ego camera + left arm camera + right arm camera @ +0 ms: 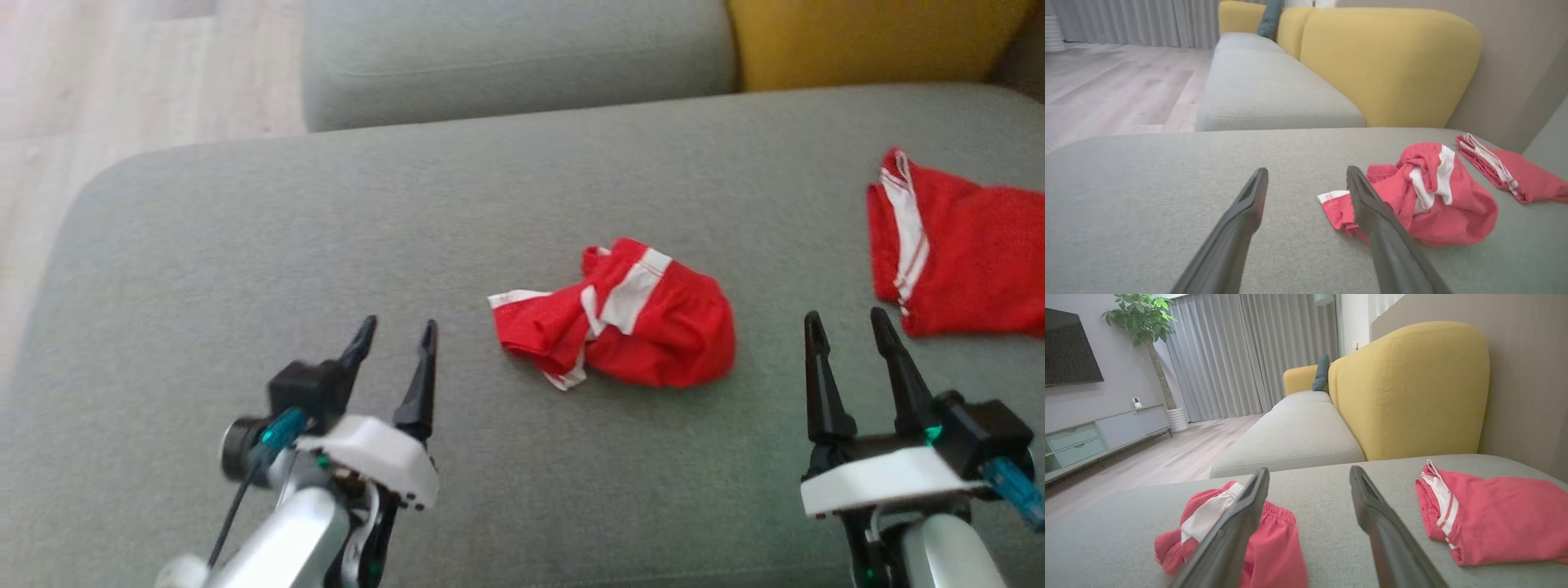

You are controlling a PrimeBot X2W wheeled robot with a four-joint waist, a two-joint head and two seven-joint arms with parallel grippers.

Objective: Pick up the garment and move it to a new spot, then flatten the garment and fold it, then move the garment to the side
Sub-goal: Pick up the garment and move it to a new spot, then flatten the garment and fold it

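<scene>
The garment (620, 314) is a crumpled red pair of shorts with white stripes, lying in a heap in the middle of the grey sofa cushion (245, 237). My left gripper (398, 325) hovers open just left of it, touching nothing. In the left wrist view the garment (1437, 204) sits right of the open left gripper (1307, 170), partly behind the right-hand finger. My right gripper (844, 317) stands open to the garment's right, empty. From the right wrist, the heap (1278, 543) lies behind the left-hand finger of the open right gripper (1309, 470).
A second red garment (955, 245), laid flatter, rests at the cushion's far right (1502, 514). A yellow backrest (865, 41) rises behind. Another grey seat (506, 57) adjoins at the back, and wooden floor (122, 82) lies beyond the cushion's left edge.
</scene>
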